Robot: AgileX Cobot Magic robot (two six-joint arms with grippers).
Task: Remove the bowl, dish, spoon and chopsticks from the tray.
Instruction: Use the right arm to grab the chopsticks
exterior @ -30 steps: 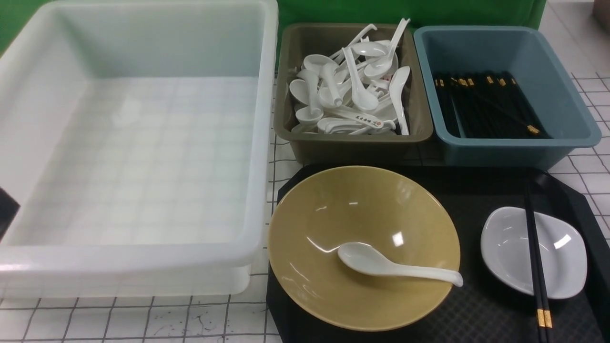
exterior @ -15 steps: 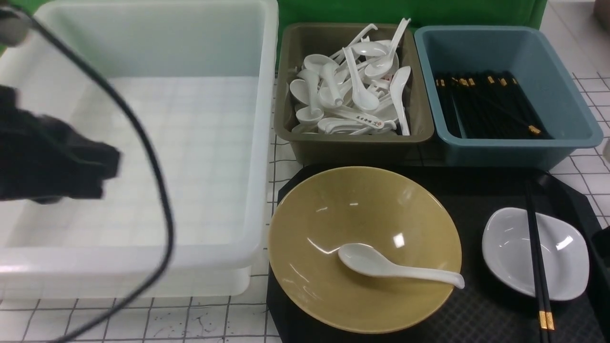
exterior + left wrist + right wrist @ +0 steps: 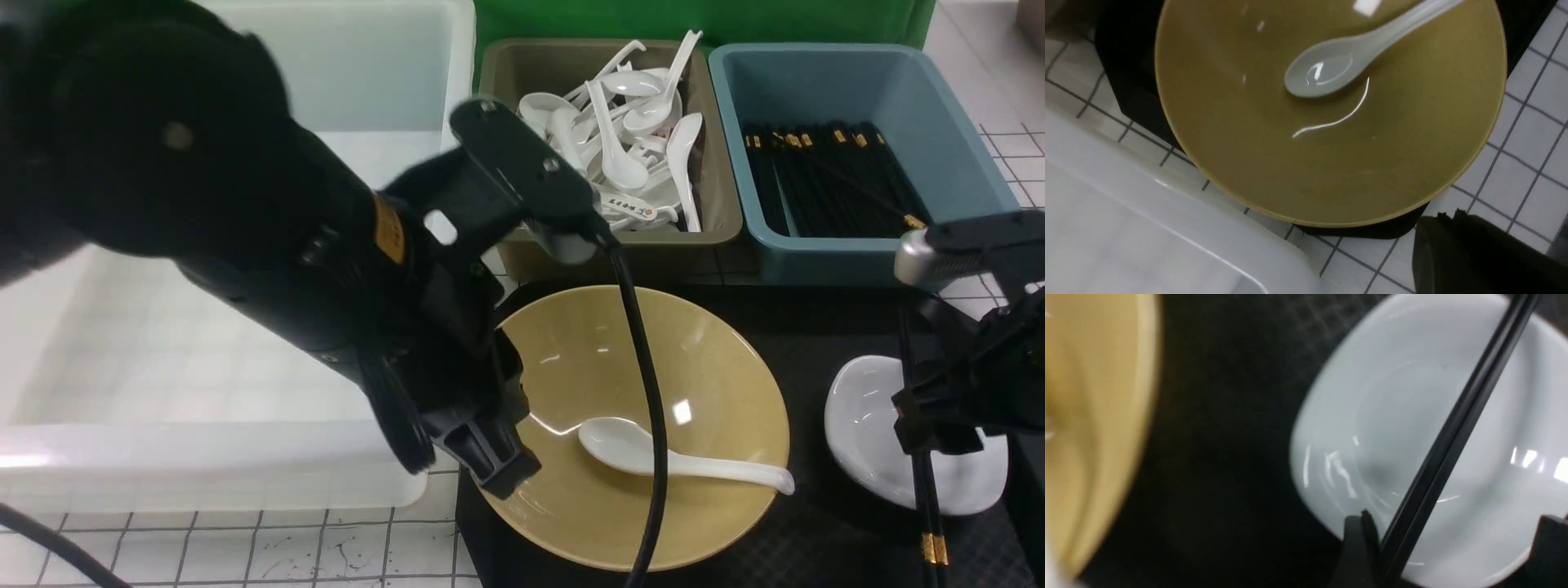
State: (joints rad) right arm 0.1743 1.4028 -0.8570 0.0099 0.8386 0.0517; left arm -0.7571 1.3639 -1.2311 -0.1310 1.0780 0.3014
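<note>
The table (image 3: 245, 547) has a white top ruled with a dark grid of lines. Four things sit straight on it: a big translucent white tub (image 3: 163, 457) on the left, the black tray (image 3: 816, 523) just beside it at the front right, and behind the tray an olive bin (image 3: 694, 261) and a blue bin (image 3: 816, 257), side by side.

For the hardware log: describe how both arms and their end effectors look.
The left arm is a bulky, rounded black housing with a small orange label, a screwed black bracket and a thick black cable. The left end effector is black and blocky. The right arm is black and angular, carrying a silver-grey module. The right end effector has flat black fingers.
</note>
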